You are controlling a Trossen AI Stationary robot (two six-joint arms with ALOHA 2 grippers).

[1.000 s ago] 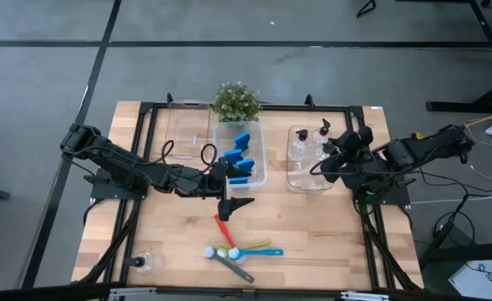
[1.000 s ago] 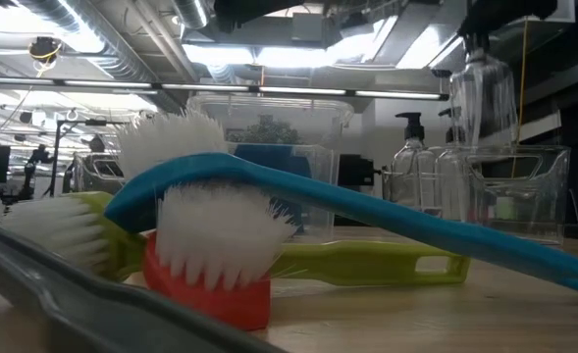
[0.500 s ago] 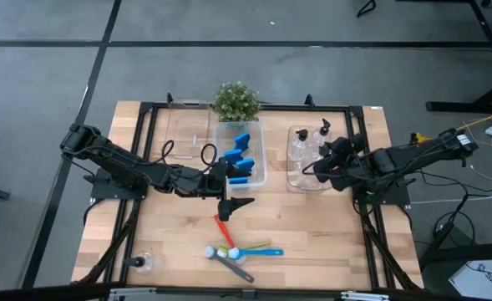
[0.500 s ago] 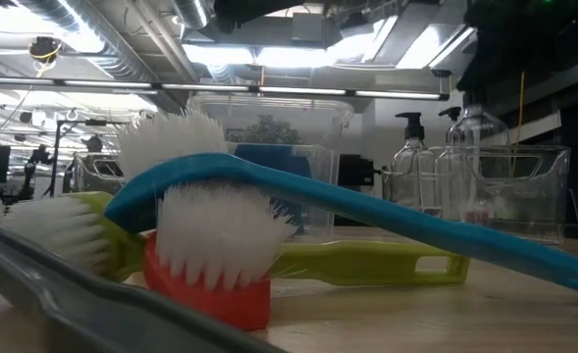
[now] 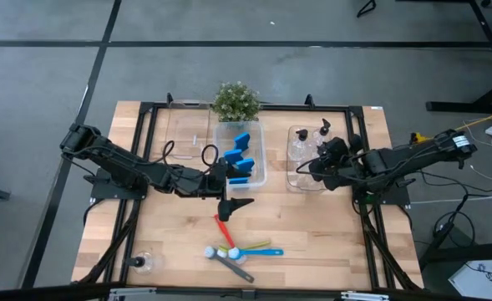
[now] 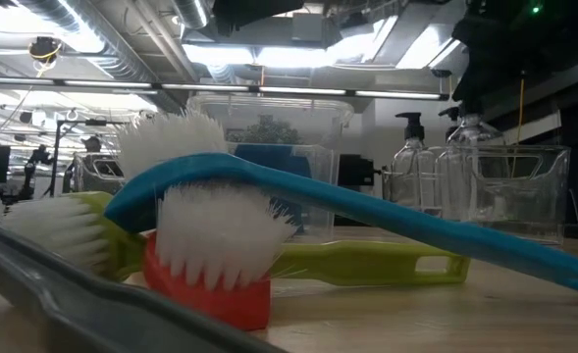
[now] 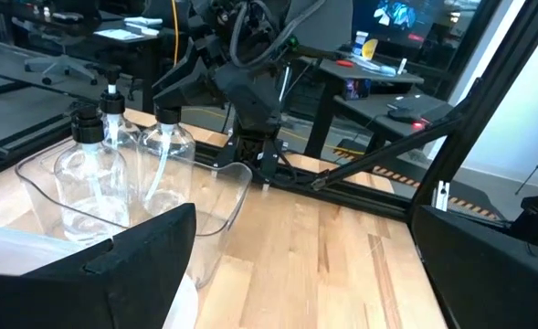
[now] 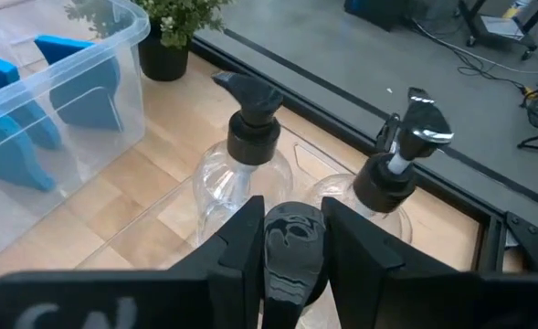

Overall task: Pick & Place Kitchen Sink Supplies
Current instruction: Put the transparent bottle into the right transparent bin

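Lowered since a second ago, your right gripper (image 8: 291, 239) clamps a clear pump-top bottle (image 8: 291, 247) inside the clear plastic bottle bin (image 5: 293, 186); next, release it, while the left gripper (image 5: 231, 205) waits, jaws wide, mid-counter.

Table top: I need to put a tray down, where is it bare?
Bare wood lies on the table between the brushes and its right edge, below the bottle bin. The left rear corner is bare. The middle, around the sponge bin, is crowded.

Overhead view straight down; low view level behind brushes (image 6: 220, 245); both sharing the bottle bin (image 5: 306, 171).
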